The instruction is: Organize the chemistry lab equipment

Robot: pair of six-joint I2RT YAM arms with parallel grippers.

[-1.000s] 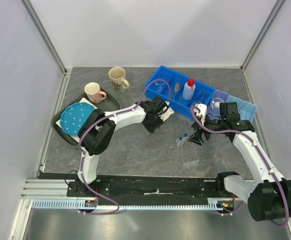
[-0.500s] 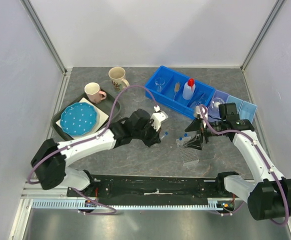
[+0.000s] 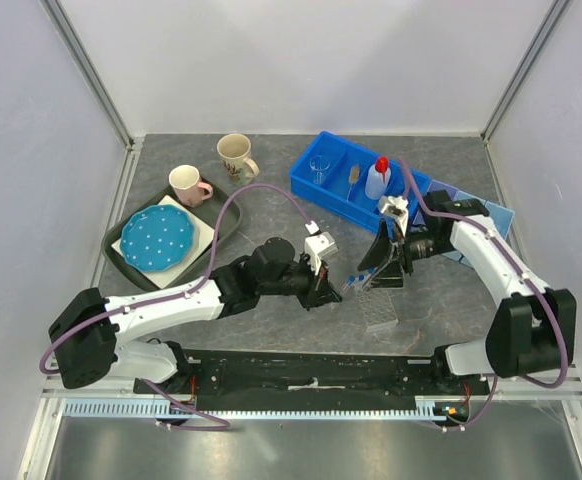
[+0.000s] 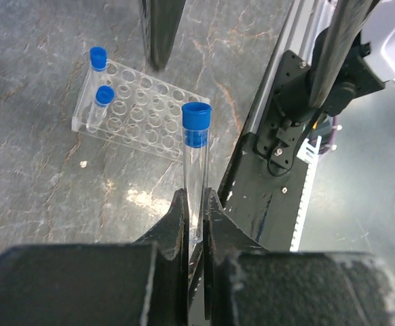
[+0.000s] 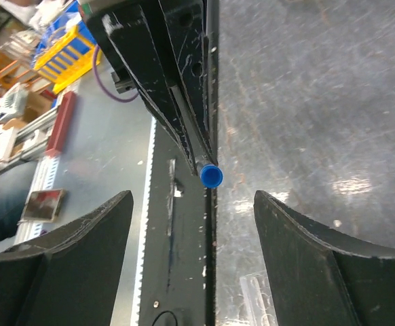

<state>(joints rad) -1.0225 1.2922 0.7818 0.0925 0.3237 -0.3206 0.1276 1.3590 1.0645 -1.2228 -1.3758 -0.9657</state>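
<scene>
Tabletop (image 3: 271,215) of grey, veined stone pattern lay inside a cell of plain white walls (image 3: 311,60), with bare metal posts in the far corners and a black rail (image 3: 311,368) along the 6 o'clock edge, taking the far wall as twelve.

The left tool (image 4: 196,212) was clamped on the lower end of a clear blue-capped tube (image 4: 196,163), which it held near the 9 o'clock side of the clear rack (image 4: 140,114) without touching it. Two more capped tubes (image 4: 98,61) stood at one end of the rack. The right tool (image 5: 192,202) hung at the rack's 12 o'clock side with its fingers spread wide and nothing between them, and its camera looked straight at the held tube's cap.

At 1 o'clock sat a blue bin (image 3: 336,192) holding a small beaker (image 3: 319,168), a thin brush (image 3: 354,178) and a white squeeze bottle (image 3: 376,180) with a red nozzle. Toward 10 o'clock stood a beige mug (image 3: 235,153) and a pink mug (image 3: 186,183). A blue dotted plate (image 3: 158,233) rested on a dark tray (image 3: 114,252) at 9 o'clock.
</scene>
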